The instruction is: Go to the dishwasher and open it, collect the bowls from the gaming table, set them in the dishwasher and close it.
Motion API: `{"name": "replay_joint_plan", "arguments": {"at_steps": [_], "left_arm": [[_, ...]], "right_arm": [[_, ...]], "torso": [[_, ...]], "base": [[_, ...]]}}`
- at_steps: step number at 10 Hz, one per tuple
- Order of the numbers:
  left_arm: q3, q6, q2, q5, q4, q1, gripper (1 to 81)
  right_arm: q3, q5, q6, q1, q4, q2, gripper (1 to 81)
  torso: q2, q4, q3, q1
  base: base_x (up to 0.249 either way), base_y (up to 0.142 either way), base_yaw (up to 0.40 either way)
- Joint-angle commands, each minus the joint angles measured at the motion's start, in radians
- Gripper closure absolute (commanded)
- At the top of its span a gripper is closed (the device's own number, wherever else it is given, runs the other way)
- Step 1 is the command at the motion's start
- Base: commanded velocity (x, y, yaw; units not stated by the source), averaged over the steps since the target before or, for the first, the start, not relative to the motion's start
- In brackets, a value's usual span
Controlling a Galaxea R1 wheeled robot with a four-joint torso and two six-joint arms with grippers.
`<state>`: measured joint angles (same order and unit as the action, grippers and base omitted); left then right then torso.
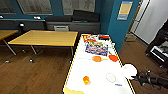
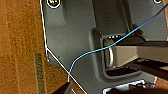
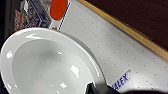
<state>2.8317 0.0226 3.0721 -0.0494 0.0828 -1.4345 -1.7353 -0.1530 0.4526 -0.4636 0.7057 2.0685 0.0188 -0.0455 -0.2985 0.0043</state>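
Right claw (image 1: 136, 76) clenched on upright white bowl (image 1: 129, 71), beside lengthwise gaming table (image 1: 100, 72).

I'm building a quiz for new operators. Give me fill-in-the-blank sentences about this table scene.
1. The right end effector grips a ____ bowl.
2. The game boxes lie at the ____ end of the gaming table.
3. The small object near the table's close end is ____.

Missing words: white; far; orange.

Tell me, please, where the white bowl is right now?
In the head view, the glossy white round bowl sits at the right end effector, over the right edge of the white-topped gaming table, near an orange paddle.
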Motion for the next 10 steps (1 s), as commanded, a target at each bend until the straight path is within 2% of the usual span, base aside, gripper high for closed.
{"name": "replay_joint_plan", "arguments": {"at_steps": [1, 2, 3, 4, 6, 7, 8, 10], "left_arm": [[0.000, -0.004, 0.010, 0.063, 0.005, 0.018, 1.0], [0.000, -0.004, 0.013, 0.059, 0.006, 0.018, 1.0], [-0.003, -0.003, 0.011, 0.008, 0.008, 0.016, 1.0], [-0.006, -0.003, 0.010, 0.003, 0.008, 0.016, 1.0], [-0.043, -0.003, -0.013, 0.003, 0.009, 0.016, 1.0], [-0.093, -0.003, -0.044, 0.005, 0.009, 0.016, 1.0], [-0.184, -0.003, -0.098, 0.003, 0.009, 0.015, 1.0], [-0.432, -0.003, -0.245, 0.002, 0.009, 0.015, 1.0]], "right_arm": [[0.267, -0.204, -0.014, 0.139, -0.122, -0.343, 81.1], [0.350, -0.249, -0.012, 0.119, -0.158, -0.405, 81.1], [0.424, -0.264, -0.009, 0.063, -0.224, -0.455, 81.1], [0.436, -0.260, -0.009, -0.011, -0.246, -0.474, 81.1], [0.378, -0.177, -0.009, -0.169, -0.310, -0.465, 81.1], [0.320, -0.126, -0.014, -0.254, -0.309, -0.454, 81.1], [0.303, -0.058, -0.026, -0.354, -0.316, -0.453, 81.1], [0.252, 0.093, -0.054, -0.549, -0.327, -0.416, 81.1]], "torso": [[0.000, 0.000, 0.000, 0.000], [0.000, 0.000, 0.000, 0.000], [0.000, 0.000, 0.000, 0.000], [0.000, 0.000, 0.000, 0.000], [0.000, 0.000, 0.000, 0.000], [0.000, 0.000, 0.000, 0.000], [0.000, 0.000, 0.000, 0.000], [0.000, 0.000, 0.000, 0.000]], "base": [[0.000, 0.000, 0.000], [0.000, 0.000, 0.000], [0.000, 0.000, 0.000], [0.000, 0.000, 0.000], [0.000, 0.000, 0.000], [0.000, 0.000, 0.000], [0.000, 0.000, 0.000], [0.000, 0.000, 0.000]]}}
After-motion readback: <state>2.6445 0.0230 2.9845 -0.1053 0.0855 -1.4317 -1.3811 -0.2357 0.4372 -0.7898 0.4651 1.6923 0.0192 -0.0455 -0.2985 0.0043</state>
